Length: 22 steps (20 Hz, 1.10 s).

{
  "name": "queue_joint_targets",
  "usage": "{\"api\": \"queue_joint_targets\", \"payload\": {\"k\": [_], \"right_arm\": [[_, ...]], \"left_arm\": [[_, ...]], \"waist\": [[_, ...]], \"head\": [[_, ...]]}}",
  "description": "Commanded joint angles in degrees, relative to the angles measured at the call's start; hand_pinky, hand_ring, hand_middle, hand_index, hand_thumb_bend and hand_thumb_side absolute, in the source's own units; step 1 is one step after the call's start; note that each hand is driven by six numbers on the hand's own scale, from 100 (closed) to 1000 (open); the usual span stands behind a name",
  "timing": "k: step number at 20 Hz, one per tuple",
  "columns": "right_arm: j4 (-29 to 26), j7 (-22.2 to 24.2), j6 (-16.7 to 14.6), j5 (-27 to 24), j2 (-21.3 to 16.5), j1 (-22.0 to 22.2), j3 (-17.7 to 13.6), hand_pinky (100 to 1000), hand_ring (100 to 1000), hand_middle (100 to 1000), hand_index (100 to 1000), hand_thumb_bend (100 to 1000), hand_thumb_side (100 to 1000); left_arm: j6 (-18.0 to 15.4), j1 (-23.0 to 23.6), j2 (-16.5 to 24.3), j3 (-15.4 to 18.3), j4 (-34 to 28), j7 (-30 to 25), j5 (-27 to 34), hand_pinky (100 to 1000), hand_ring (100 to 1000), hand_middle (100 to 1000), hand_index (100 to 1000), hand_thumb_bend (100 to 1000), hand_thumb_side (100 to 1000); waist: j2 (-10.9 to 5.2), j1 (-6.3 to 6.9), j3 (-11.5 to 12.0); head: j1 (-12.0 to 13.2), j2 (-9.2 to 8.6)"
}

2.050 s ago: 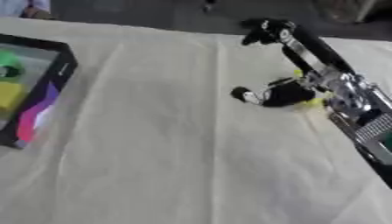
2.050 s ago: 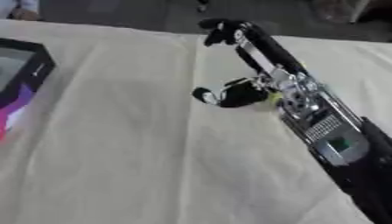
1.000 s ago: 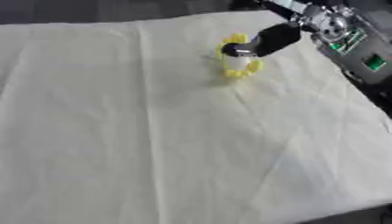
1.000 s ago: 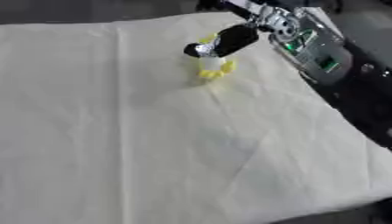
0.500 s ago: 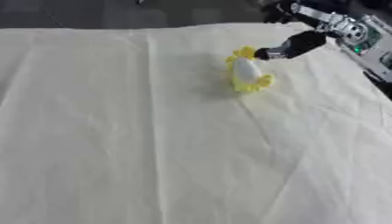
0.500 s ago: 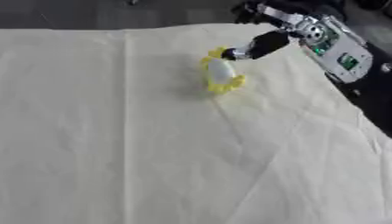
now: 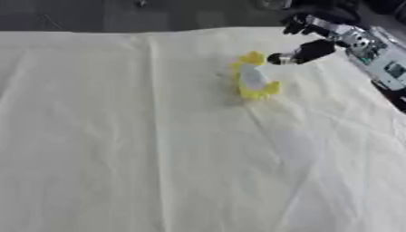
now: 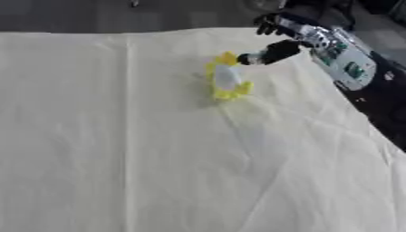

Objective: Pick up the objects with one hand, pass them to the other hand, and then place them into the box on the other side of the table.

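A small yellow and white object (image 7: 252,78) lies on the cream cloth in the upper middle of the table. My right hand (image 7: 319,41) comes in from the upper right corner and hovers just to the object's right. Its thumb (image 7: 295,55) points at the object with a small gap between them, and its fingers (image 8: 269,23) are spread further back. The hand is open and holds nothing. Neither my left hand nor the box shows in either view.
The cream cloth (image 7: 158,149) covers the whole table, with creases running down it. The table's far edge (image 7: 119,31) meets a dark floor at the top. My right forearm (image 8: 345,63) runs along the cloth's right edge.
The camera has swung, and the box seen 2 s ago has left the view. My right hand, which was over the yellow object on the cloth, has drawn slightly back to the right.
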Motion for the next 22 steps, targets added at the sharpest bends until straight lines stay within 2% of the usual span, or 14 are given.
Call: {"api": "queue_joint_targets", "payload": {"k": [1, 6, 13, 22], "right_arm": [[0.1, 0.4, 1.5, 1.2, -1.0, -1.2, 0.4, 928, 897, 797, 926, 594, 505], [1.6, 0.5, 3.9, 3.5, 0.4, -1.7, 1.7, 924, 884, 791, 922, 589, 524], [2.0, 2.6, 5.3, 1.3, 1.5, -2.6, 3.3, 914, 880, 786, 917, 532, 580], [2.7, 5.2, 8.2, 1.3, 2.7, -2.9, 4.1, 902, 863, 775, 904, 487, 631]], "left_arm": [[0.3, -1.0, 2.1, 0.3, -1.0, 0.1, 0.1, 793, 725, 713, 759, 276, 335], [0.4, -1.0, 2.0, 0.2, -1.2, 0.1, -0.1, 791, 724, 711, 754, 280, 334], [0.6, -1.0, 1.9, 0.2, -1.2, 0.2, 0.0, 790, 724, 709, 748, 290, 335], [0.8, -0.9, 1.9, 0.2, -1.2, 0.4, 0.0, 787, 721, 702, 743, 293, 333]], "waist": [[-0.21, -0.43, 0.1], [-0.02, -0.58, 0.4], [0.32, -0.76, 0.5], [0.46, -1.13, 0.7]], "head": [[-0.3, -0.26], [-0.2, 0.18], [0.3, 1.00], [0.8, 1.56]]}}
